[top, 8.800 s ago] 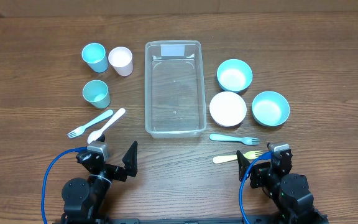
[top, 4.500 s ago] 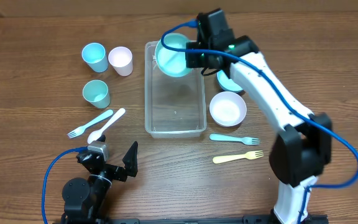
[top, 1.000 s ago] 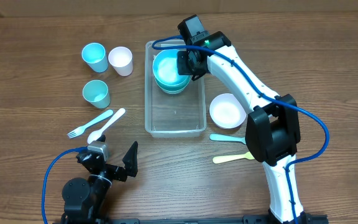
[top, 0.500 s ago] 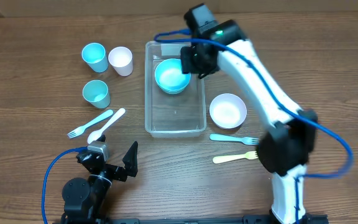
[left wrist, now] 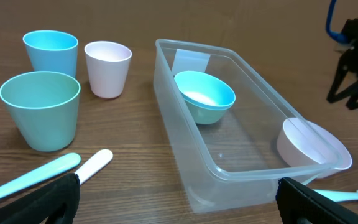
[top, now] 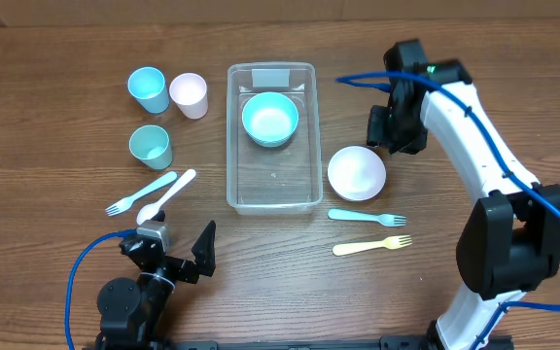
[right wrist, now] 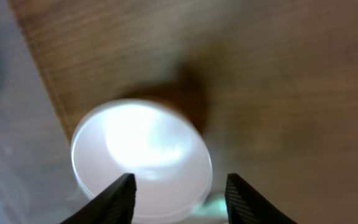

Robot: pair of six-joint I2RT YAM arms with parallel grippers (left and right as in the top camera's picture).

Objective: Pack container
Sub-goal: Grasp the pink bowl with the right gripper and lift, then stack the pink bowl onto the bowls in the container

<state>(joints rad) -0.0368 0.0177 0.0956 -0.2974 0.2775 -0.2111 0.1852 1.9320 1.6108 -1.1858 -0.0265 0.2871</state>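
Right tool (right wrist: 178, 198) now off container (top: 272, 180)

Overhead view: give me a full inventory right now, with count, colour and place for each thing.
container: 1, clear, mid-table, pale label at far end
teal bowl: 1 seen, perhaps nested on another; inside the container, label half
white bowl: 1, white, on the table right of the container
light blue cup: 1, far left
pale pink cup: 1, beside it
teal cup: 1, nearer
left blue fork: 1, left front
white spoon: 1, beside that fork
right blue fork: 1, below the white bowl
yellow fork: 1, nearer still
table: 1, brown wood
left fingers: black, open, empty, near edge
right fingers: black, open, empty, by the white bowl
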